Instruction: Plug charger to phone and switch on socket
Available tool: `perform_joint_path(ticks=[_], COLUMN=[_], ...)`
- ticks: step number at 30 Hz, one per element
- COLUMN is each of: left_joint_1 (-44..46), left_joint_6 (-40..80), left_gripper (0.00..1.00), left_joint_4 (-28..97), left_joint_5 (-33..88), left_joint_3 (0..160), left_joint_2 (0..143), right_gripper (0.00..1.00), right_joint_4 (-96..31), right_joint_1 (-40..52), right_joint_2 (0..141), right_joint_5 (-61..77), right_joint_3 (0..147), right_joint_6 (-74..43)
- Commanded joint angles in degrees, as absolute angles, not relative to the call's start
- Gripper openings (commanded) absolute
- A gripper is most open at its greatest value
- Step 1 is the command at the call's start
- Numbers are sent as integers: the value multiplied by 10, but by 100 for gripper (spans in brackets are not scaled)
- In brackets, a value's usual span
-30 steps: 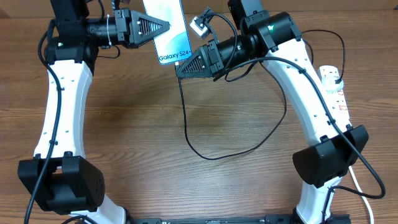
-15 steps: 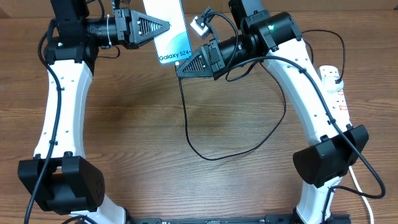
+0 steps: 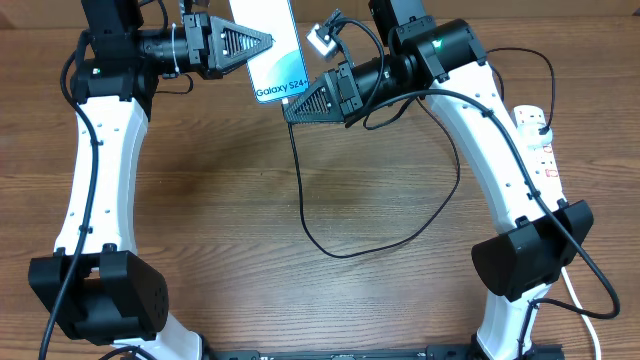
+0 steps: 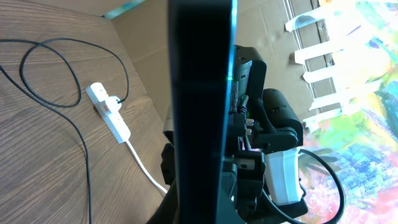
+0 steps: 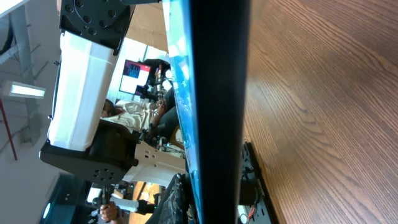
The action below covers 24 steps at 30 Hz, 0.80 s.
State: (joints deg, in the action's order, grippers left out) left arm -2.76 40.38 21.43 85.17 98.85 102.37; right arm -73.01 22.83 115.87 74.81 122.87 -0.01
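The left arm rises from its base at the near left corner, its white link running up the left side of the table [image 3: 220,200]. At the far edge it bends, and the wrist points right. The left claw [image 3: 265,42] is clamped on the phone [image 3: 280,65], gripping it by one long side. The phone is held up off the table, screen towards the overhead camera, with the "Galaxy S24+" end nearest the right arm. From the left wrist the phone [image 4: 199,112] shows edge-on as a dark bar through the middle of the frame.

The right arm climbs from the near right corner in a white arc to a joint at the far side. From there its wrist reaches left and slightly towards the near edge. The right claw [image 3: 292,112] sits at the phone's lettered end, fingers together. The charger [image 3: 298,195] comes straight out from the claw's tip, so the claw appears to pinch the cable's end. The connector itself is hidden, and I cannot tell whether it is in the port. In the right wrist view the phone [image 5: 217,112] fills the centre as a dark edge with a strip of blue screen.

The cable drops from the claw to the table, curls in a loop, then sweeps right and away to the socket [image 3: 540,140]. The socket lies along the right edge, beside the right arm.
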Motion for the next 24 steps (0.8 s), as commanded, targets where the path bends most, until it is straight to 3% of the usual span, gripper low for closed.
perform_joint_path(ticks=[1,24], left_joint_1=[-10,-10], left_joint_6=[398,399], left_gripper=[4,4], left_joint_4=[221,223], left_joint_5=[906,906], left_joint_3=[995,995], left_joint_2=[1019,1019], right_gripper=[4,4], right_joint_4=[-710,-707], right_joint_1=[208,224], right_joint_2=[1141,1141], right_joint_5=[781,783], right_joint_3=[1238,1238], right_joint_6=[-1,0])
